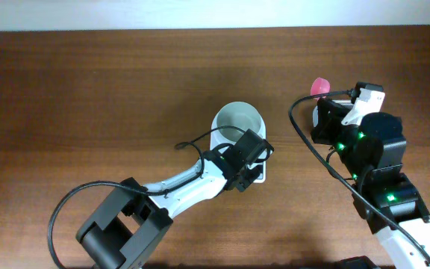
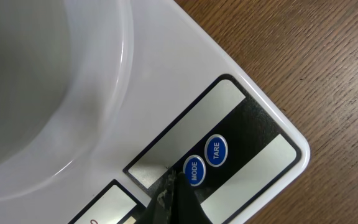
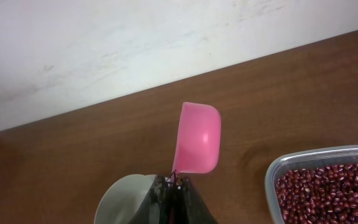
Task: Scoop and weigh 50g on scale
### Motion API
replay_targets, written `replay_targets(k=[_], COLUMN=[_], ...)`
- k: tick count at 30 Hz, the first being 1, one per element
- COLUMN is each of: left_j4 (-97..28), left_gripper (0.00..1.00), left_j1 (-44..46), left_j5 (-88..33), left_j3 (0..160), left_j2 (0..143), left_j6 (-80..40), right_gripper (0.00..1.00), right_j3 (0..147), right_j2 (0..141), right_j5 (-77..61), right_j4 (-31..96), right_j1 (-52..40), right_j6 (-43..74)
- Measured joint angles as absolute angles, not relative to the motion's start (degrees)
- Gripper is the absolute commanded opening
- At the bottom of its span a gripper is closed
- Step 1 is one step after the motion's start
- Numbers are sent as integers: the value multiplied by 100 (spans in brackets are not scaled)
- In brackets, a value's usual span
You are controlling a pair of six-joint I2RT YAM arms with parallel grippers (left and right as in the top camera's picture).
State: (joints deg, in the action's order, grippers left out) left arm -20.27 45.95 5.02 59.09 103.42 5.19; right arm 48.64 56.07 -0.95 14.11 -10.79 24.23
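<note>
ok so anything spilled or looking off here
Nothing stands out. The beans sit inside their clear tub, with none loose on the table in view. The bowl of the scale is empty. The right gripper is shut on the pink scoop, and the shut left gripper points at the MODE button.

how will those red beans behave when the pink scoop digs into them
Probably they flow aside: the beans are small, loose, glossy grains in the clear tub. Any spilled ones would likely roll on the flat wooden table. A heaped pink scoop may shed some.
</note>
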Motion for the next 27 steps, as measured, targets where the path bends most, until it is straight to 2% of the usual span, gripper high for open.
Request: replay_targets(k=[23, 27], left_j4=[-1973, -2534], left_gripper=[0, 0], left_j1=[4539, 4530], left_j5=[436, 429], left_j3=[5865, 5924], left_j2=[10350, 10226], left_j6=[519, 519], right_gripper=[4, 4], right_j3=[4864, 4864], right_j2=[5607, 5607], right_j5=[-244, -252], right_j4=[1411, 1411], right_j1=[-1079, -1079], right_j6=[2423, 2425])
